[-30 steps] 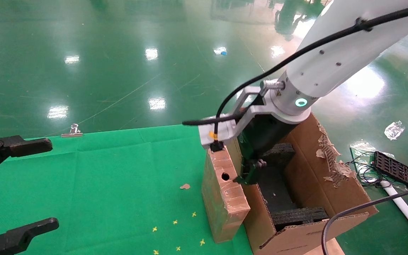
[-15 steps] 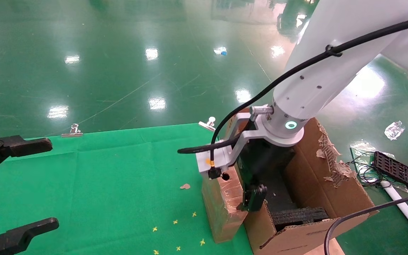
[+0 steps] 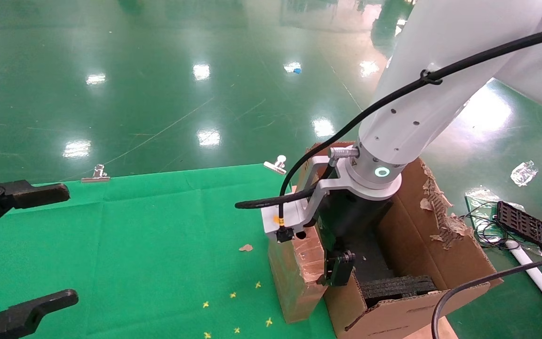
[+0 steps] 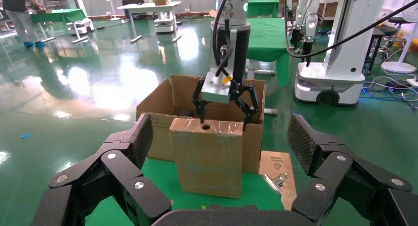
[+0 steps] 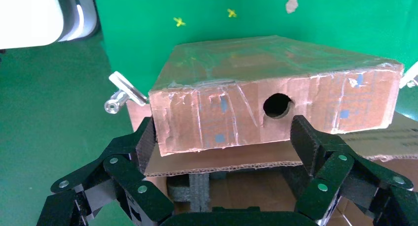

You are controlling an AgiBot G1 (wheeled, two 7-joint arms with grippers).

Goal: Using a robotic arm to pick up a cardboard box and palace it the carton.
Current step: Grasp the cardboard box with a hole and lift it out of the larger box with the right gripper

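**Close on the box top, then lift clear**

The box [image 3: 297, 273] stands on end on the green bench [image 3: 134, 245], touching the carton [image 3: 421, 235], long axis vertical, holed top face up. The right claw [image 5: 224, 142] is over one end of that top, fingers [image 5: 315, 147] apart, not yet clamped. Close squarely on the box; lift above the carton wall before swinging in. The left claw [image 4: 217, 152] idles, spread, well away from the box.

White robotic arm [image 3: 417, 108] above slim cardboard box [image 3: 299, 270] upright on green cloth [image 3: 134, 245], beside carton [image 3: 440, 254]
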